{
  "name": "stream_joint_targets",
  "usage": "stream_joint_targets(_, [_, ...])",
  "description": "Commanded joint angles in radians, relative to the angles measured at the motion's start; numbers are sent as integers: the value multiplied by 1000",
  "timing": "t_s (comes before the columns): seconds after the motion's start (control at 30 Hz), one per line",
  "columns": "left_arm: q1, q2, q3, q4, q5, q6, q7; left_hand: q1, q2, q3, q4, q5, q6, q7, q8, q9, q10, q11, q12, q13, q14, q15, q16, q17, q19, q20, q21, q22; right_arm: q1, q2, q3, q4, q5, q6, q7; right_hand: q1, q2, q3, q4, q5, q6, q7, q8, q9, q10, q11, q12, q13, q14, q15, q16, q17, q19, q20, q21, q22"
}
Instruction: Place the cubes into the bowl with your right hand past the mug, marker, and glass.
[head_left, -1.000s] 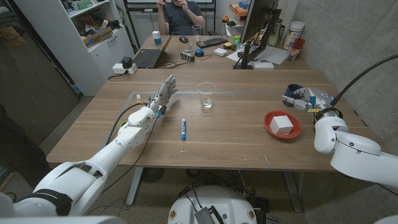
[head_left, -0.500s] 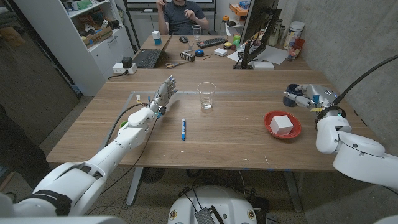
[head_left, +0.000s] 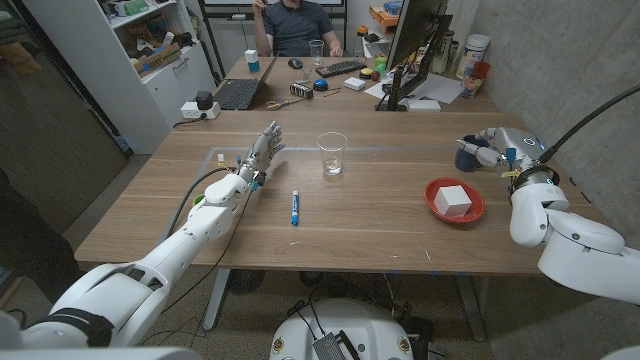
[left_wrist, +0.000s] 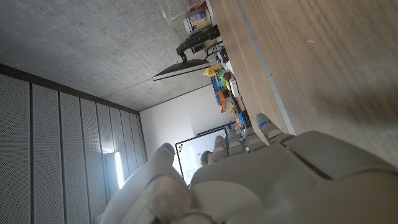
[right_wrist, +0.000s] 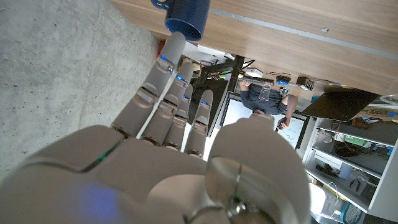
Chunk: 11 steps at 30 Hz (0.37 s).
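On the right, a white cube (head_left: 452, 198) is seen resting inside a red bowl (head_left: 436, 187) on the wooden table (head_left: 380, 235). Just beyond the bowl, the right hand (head_left: 494, 149) is held with fingers apart, empty, beside a blue mug (head_left: 466, 157). A glass (head_left: 331, 153) and blue marker (head_left: 295, 207) are placed mid-table. The left hand (head_left: 262, 152) is raised, fingers spread.

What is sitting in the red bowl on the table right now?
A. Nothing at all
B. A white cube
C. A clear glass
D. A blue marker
B. The head view shows a white cube resting inside the red bowl, while the marker lies on the wood and the glass stands apart near the table's middle.
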Motion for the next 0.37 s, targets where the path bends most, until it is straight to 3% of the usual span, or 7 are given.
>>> stream_joint_targets(0.03, [15,7,-8,-12,-8,-6,2,-1,10,-3,-1,5,-2,1,0,2,-1,-3,5,2,-8,-2,4,2,1,3,-3,3,-9,-9,11,-25,-51,-4,4,6,14,0,-8,6,15,0,4,2,11,-3,5,-1,4,-56,5,3,-12,6,-13,1])
stream_joint_targets(0.37, [24,11,-13,-17,-13,-10,2,-1,11,-5,-1,5,-1,2,0,2,-2,-3,5,2,-8,0,4,2,1,2,-4,3,-13,-14,11,-43,-88,-19,12,9,16,1,-11,9,36,4,8,2,18,-2,8,-2,3,-56,4,2,-13,12,-28,2])
